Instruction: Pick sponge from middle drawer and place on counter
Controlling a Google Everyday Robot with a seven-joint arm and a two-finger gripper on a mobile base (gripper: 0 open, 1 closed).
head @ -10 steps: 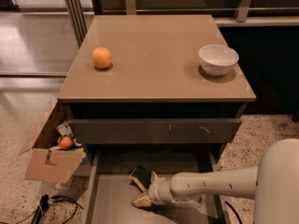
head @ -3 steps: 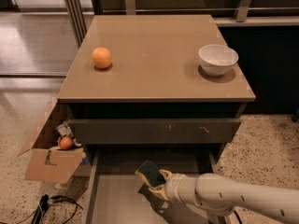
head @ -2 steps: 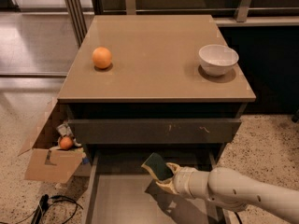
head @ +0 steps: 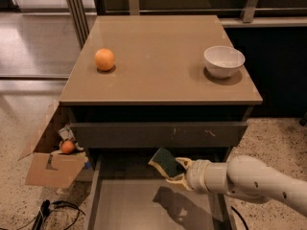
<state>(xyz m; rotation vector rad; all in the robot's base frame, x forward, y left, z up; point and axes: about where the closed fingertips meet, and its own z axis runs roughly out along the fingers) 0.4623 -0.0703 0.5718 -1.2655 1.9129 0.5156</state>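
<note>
My gripper (head: 176, 172) is shut on the sponge (head: 164, 161), dark green on top with a pale yellow edge, and holds it tilted in the air. It hangs above the open middle drawer (head: 129, 202), just in front of the scratched dark front panel (head: 158, 134) of the drawer above. The sponge casts a shadow on the drawer's grey floor. My white arm (head: 254, 181) reaches in from the lower right. The tan counter (head: 158, 66) lies above and behind the gripper.
An orange fruit (head: 104, 60) sits on the counter's left part and a white bowl (head: 224, 61) on its right. An open cardboard box (head: 53, 164) with small items stands on the speckled floor to the cabinet's left. Cables (head: 53, 212) lie near it.
The sponge was lying in the drawer with my gripper around it; now it is lifted off the floor and has risen up and slightly right, near the upper drawer's front.
</note>
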